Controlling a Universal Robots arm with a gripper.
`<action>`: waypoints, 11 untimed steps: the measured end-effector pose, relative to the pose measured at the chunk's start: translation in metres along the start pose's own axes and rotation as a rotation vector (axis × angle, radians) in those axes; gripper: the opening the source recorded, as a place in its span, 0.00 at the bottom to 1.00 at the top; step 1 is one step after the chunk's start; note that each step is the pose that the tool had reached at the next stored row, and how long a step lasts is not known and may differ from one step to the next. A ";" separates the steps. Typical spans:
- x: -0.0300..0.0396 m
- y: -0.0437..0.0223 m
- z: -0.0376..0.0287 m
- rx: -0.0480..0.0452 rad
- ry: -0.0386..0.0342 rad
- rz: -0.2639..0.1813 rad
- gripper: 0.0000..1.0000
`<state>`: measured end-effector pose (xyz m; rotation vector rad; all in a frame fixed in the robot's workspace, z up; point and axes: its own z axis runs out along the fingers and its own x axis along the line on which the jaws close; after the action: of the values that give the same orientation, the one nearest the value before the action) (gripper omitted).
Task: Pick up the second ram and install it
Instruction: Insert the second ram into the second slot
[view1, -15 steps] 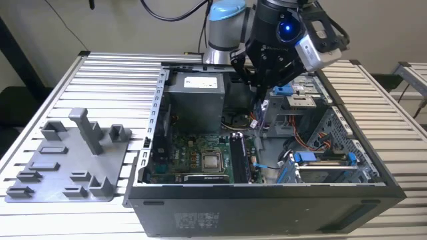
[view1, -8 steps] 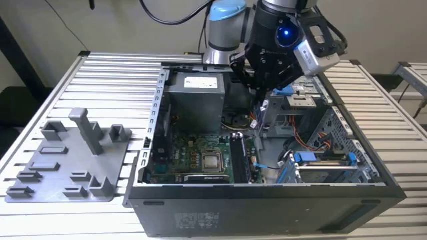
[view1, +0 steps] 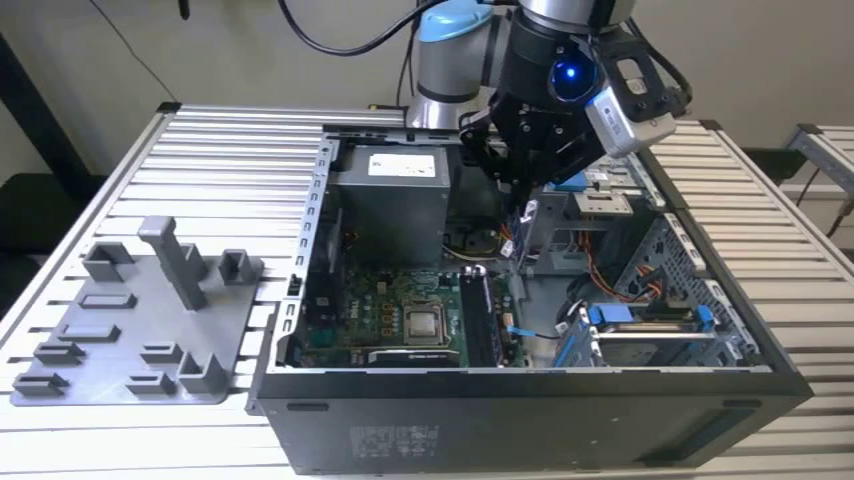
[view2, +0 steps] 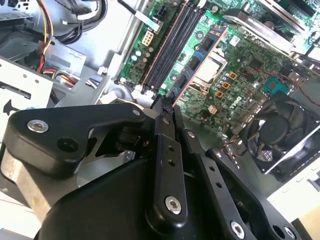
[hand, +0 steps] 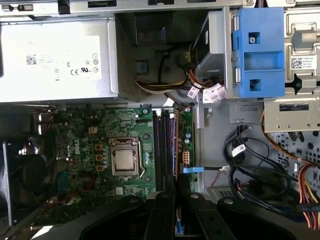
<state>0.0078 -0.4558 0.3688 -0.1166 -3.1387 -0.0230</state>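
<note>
On the slatted tabletop (view1: 200, 140), your gripper (view2: 165, 107) is hovering over the open case (view1: 534, 385), jaws closing on the second ram (view1: 529, 222) (not yet seated in the sockets (hand: 164, 145)).

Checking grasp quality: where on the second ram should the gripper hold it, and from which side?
Probably mid-length on its upper long edge, fingers pressing the two flat faces, coming from above. The second ram is thin and flat, and the gripper appears to pinch it this way over the motherboard sockets, leaving its lower edge free.
</note>
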 end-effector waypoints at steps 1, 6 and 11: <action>0.0000 0.0000 0.0000 0.0002 0.0000 0.000 0.14; 0.0000 0.0000 0.0000 0.0005 -0.0001 0.000 0.14; 0.0000 0.0001 0.0008 0.0004 -0.0002 0.000 0.14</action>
<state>0.0078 -0.4557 0.3679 -0.1166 -3.1389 -0.0223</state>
